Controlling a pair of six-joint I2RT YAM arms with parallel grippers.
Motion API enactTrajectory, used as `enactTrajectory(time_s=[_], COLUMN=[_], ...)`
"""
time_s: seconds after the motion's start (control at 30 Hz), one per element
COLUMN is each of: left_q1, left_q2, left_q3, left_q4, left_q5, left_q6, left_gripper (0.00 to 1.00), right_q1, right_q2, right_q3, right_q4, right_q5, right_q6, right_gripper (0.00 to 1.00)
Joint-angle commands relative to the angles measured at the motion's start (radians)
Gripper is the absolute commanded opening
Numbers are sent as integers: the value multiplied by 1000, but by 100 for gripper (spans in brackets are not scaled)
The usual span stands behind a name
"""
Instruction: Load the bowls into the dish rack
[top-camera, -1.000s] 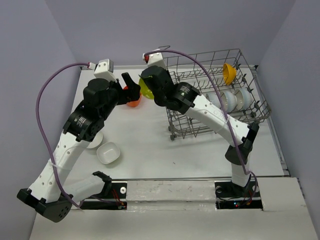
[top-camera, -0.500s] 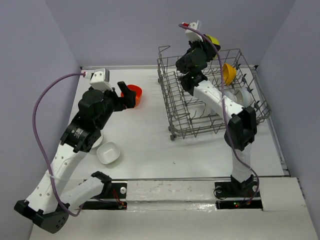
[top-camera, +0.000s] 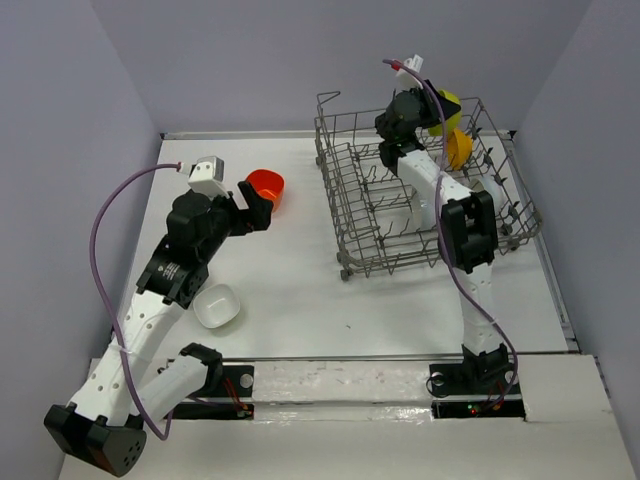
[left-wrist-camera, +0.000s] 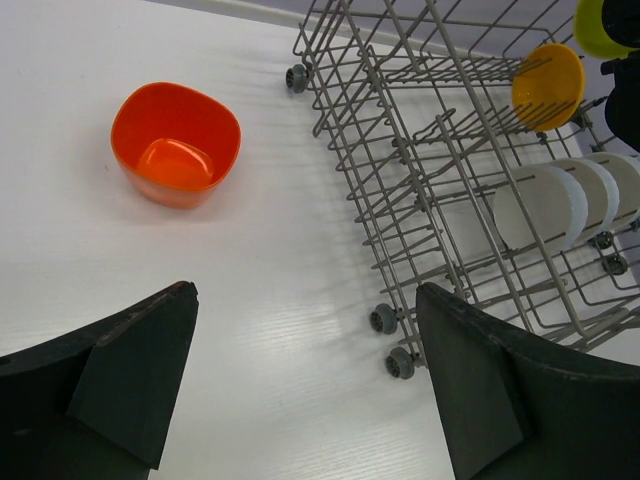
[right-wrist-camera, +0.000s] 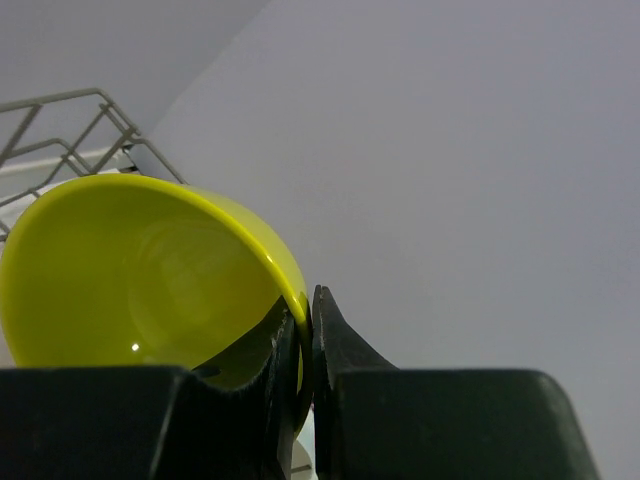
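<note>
Right pincer (top-camera: 432, 108), seen from above, is nipped narrow on the rim of the lime bowl (top-camera: 446, 102) and holds it above the far rim of the dish rack (top-camera: 335, 200). Just below it an orange-yellow bowl (top-camera: 458, 148) stands on edge among the prongs. The left pincer (top-camera: 257, 203) gapes wide with nothing between its fingers. The red-orange bowl (top-camera: 266, 186) sits upright just beyond its tips, and a white bowl (top-camera: 216, 306) lies well behind it, beside the arm. The table (top-camera: 300, 290) is flat matte white, and the walls (top-camera: 240, 60) are plain grey-lilac.

From the left wrist, the two fingers (left-wrist-camera: 135, 370) are dark matte wedges set far apart over bare tabletop. The red-orange bowl lies ahead on the left finger's side, glossy, with a rounded-square rim. Ahead on the right finger's side is the rack, made of thin grey wire on small wheels. Three white bowls (left-wrist-camera: 548, 205) stand on edge inside it.

From the right wrist, the black fingers pinch the lime bowl's thin rim, one inside and one outside. The bowl is smooth and shiny, with its hollow facing the camera. Behind it are a corner of rack wire and blank wall.
</note>
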Motion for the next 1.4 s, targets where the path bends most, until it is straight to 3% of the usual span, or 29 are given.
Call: enactTrajectory(time_s=[0.0,0.33,0.83,1.37], left_q1=[4,-7,-48,-59], left_q2=[-29,-22,1,21], left_q3=[-34,-48,-50,-48], left_q4=[91,87,73,68], left_q5=[23,19,-29,-32], left_q6=[3,4,11,9], left_gripper=[99,99,99,99], right_q1=[-35,-64,-106,-115], right_q2=[-26,-23,39,85], right_q3=[2,-67,-160,-172], right_q4=[-21,-76,56,80], right_q5=[-19,-55,-90,-104], right_q6=[92,130,34,19], right_gripper=[1,1,1,1])
